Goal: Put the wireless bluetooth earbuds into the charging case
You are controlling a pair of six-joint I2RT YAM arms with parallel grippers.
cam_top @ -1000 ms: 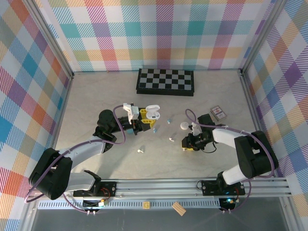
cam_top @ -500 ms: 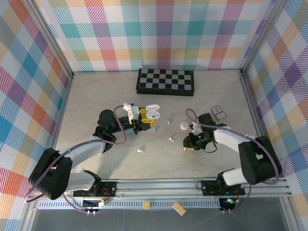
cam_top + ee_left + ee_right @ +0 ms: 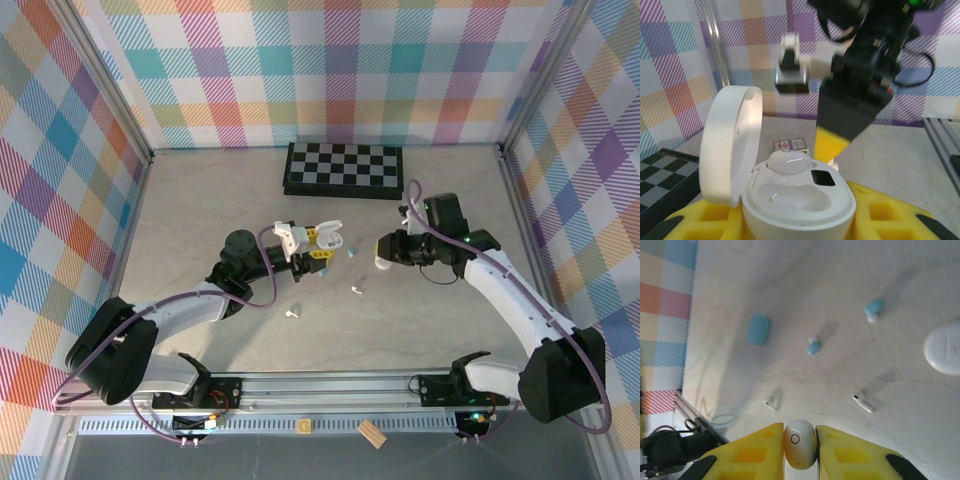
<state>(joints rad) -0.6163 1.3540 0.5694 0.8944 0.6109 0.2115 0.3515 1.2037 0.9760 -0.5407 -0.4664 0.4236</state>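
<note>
The open charging case [image 3: 797,202] was held clamped between the left gripper [image 3: 318,241] fingers. Just right of the case, a white earbud [image 3: 800,449] was pinched by the right gripper [image 3: 800,432].

earbud [image 3: 789,162] in case [image 3: 801,206], chessboard [image 3: 345,168] behind both

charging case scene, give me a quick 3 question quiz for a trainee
1. True or false: the lid of the charging case held by the left gripper is open.
2. What does the right gripper hold? A) a light blue earbud B) a white earbud C) nothing
3. In the right wrist view, how many light blue earbuds lie on the table?

Key: 1 true; 2 B; 3 two, the other at.
</note>
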